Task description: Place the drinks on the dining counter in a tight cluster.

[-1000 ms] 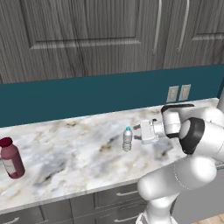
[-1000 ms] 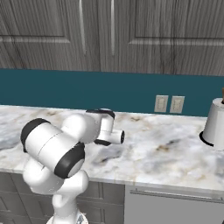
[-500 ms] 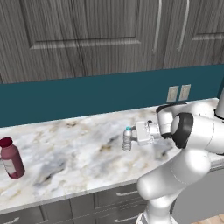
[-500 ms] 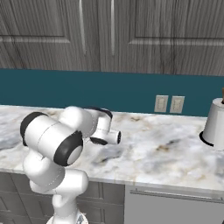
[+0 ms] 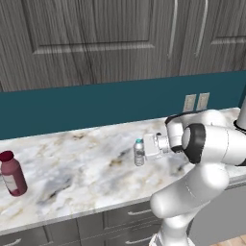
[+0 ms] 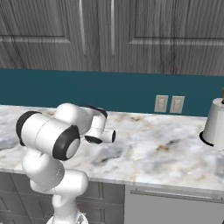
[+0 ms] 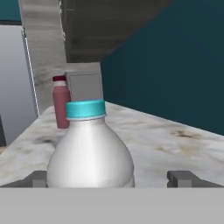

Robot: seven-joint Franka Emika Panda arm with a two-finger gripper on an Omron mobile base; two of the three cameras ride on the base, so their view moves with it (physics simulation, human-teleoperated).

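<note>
A clear water bottle with a teal cap stands upright on the marble counter under the teal backsplash. My gripper is level with it at its right side and open. In the hand view the water bottle stands close up between the two fingertips, nearer the left one, which touches it. A pink-red juice bottle stands at the counter's far left; the juice bottle shows behind the water bottle in the hand view. The dining counter is out of view.
A white canister stands at the right end of the counter. Two wall outlets sit in the backsplash behind the arm. Grey cabinets hang above, drawers run below the counter edge.
The hand has crept left toward the water bottle, and the arm's elbow has swung slightly higher and toward the bottle. Both bottles stand where they were.
</note>
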